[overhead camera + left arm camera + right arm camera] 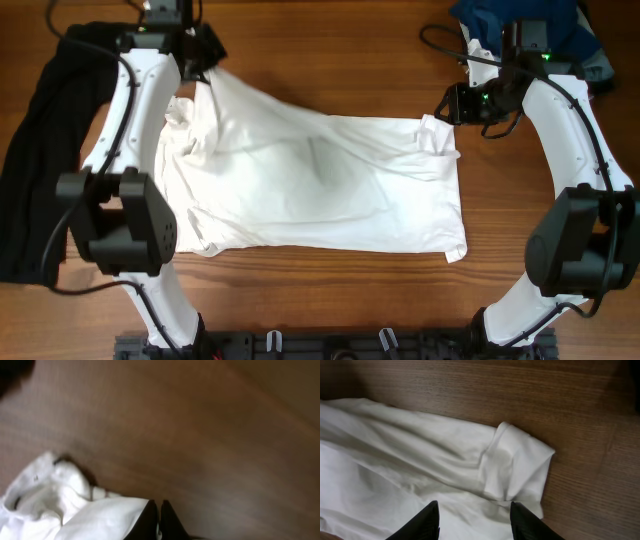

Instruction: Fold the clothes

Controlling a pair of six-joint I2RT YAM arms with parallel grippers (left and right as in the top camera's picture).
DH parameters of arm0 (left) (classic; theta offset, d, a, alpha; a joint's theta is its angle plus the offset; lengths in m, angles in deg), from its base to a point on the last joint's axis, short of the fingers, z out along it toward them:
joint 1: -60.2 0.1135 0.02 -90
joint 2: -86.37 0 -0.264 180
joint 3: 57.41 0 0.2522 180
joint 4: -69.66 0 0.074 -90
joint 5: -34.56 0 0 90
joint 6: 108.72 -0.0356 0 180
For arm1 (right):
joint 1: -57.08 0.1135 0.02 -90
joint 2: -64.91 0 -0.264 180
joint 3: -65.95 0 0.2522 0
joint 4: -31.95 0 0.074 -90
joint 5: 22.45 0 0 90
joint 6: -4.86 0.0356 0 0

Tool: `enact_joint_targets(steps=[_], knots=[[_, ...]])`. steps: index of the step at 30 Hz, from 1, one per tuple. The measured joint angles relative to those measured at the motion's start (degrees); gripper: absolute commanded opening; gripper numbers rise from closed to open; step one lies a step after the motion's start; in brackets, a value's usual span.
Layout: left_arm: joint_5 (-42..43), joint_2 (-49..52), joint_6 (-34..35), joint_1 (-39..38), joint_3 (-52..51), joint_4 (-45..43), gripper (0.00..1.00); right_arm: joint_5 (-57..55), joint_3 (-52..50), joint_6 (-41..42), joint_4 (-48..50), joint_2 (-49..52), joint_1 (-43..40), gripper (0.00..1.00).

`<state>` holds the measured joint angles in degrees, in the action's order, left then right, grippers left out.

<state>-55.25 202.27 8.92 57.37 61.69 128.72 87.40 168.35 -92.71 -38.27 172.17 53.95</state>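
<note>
Clothes count first: one large white soft-fabric T-shirt (320,190) lies spread across the middle of the brown wooden counter (330,50). One long black cloth garment (40,150) lies along the counter's left edge, and one dark blue cloth heap (490,15) sits at the far right corner. That makes three pieces, with two arms over them.

Over on the left, the left gripper (205,62) has its two black fingers pressed together on the T-shirt's far left corner, and the fabric climbs from the counter to it in a taut peak. The left wrist view confirms it: fingers meeting, white cloth right against them, and one crumpled white bunch (45,492) lying on the wood just beside.

Now the right side. The right gripper (450,103) is at the T-shirt's far right corner, its two fingers (432,515) spread apart with nothing between them. It hangs over the cloth next to one folded-over white sleeve (520,467). Whether the tips touch the fabric, I cannot tell. The rest of the T-shirt lies flat, lightly wrinkled.
</note>
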Motion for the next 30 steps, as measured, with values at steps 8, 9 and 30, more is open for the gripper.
enact_joint_targets(steps=[8,9,30], knots=[[-0.35,-1.4,-0.81,-0.2,1.27,-6.6,0.04,1.81,0.0,1.29,-5.9,2.16,1.18,0.45],[-0.35,-1.4,-0.85,-0.31,1.27,-6.51,0.04,2.03,0.0,1.25,-5.97,3.3,2.36,0.45],[-1.03,-1.38,-3.65,-1.62,1.27,-5.7,0.04,-8.35,-12.81,9.2,-3.69,4.83,8.9,0.31]])
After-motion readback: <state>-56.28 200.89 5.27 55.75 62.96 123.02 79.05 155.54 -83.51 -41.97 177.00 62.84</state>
